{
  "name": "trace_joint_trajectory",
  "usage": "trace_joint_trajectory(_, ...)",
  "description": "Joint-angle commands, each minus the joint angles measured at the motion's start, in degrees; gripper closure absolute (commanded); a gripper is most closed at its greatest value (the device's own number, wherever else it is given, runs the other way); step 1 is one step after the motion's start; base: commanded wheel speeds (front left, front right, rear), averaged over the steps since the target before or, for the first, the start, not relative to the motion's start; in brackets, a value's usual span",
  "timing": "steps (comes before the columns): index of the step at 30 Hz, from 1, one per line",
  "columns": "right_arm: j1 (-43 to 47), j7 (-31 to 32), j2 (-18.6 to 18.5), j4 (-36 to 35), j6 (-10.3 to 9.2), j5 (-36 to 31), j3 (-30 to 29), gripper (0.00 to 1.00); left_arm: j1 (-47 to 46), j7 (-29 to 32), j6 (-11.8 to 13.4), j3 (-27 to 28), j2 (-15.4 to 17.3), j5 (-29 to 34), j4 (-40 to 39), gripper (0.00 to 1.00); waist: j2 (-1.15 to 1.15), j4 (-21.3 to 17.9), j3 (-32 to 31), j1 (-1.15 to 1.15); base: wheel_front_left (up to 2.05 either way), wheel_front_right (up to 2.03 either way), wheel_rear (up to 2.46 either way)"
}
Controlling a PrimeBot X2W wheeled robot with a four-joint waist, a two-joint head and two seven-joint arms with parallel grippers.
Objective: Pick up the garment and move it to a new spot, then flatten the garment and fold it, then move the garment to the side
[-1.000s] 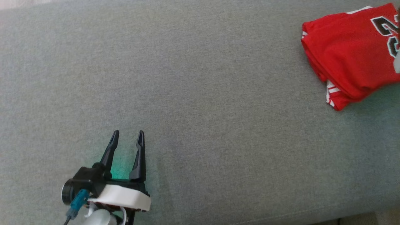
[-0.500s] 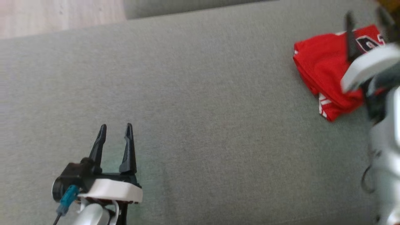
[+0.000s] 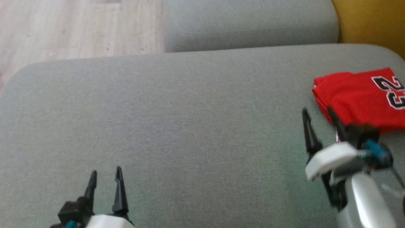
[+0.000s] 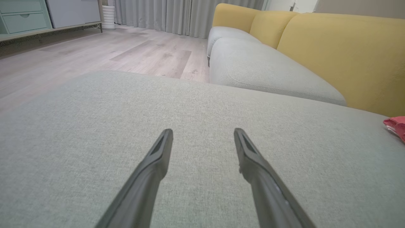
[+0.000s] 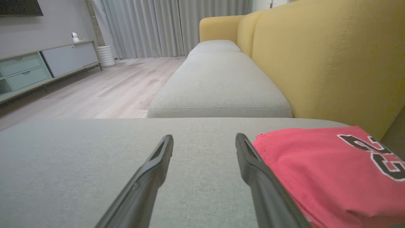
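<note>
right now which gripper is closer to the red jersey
Right. The right gripper is open beside the near corner of the red jersey; the left gripper is open, far across the grey cushion.

Grey sofa seat (image 3: 190,110), yellow backrest (image 5: 332,63), wood floor (image 3: 79,28)

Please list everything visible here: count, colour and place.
near cushion: one, grey, nearest the robot
far cushion: one, grey, beyond the near one
garment: one, red with black digits, folded, right end of near cushion
backrest: one, yellow, along the cushions' right side
floor: one, pale wood, left of far cushion
curtains: one set, grey, far end of room
cabinet: one, pale green and grey, far left
left gripper: one, dark, open, over near cushion
right gripper: one, dark, open, at garment's left edge
</note>
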Motion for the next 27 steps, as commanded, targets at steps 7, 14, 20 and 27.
trace_joint_trajectory(7,8.9,-3.9,0.3,-7.6,-0.04,3.9,3.7,0.0,-0.3,-1.0,0.0,1.7,-0.7,-0.6,-1.0,0.0,0.0,1.9,-2.0,0.02,0.0,0.0,0.0)
trace_joint_trajectory(14,12.8,-4.1,0.3,-9.1,-0.04,5.0,3.6,0.0,1.6,-1.2,0.3,1.8,-0.6,-0.8,-1.5,0.0,0.0,1.8,-2.3,0.02,0.0,0.0,0.0)
trace_joint_trajectory(20,13.9,-4.2,0.3,-9.0,-0.04,6.1,4.1,0.0,2.1,-0.9,0.7,1.6,-0.5,-0.9,-2.1,0.0,0.0,1.8,-2.4,0.02,0.0,0.0,0.0)
trace_joint_trajectory(27,14.0,-4.1,0.3,-8.9,-0.04,6.1,4.9,0.0,2.0,-0.5,1.2,1.5,-0.3,-0.9,-2.9,0.0,0.0,1.8,-2.4,0.02,0.0,0.0,0.0)
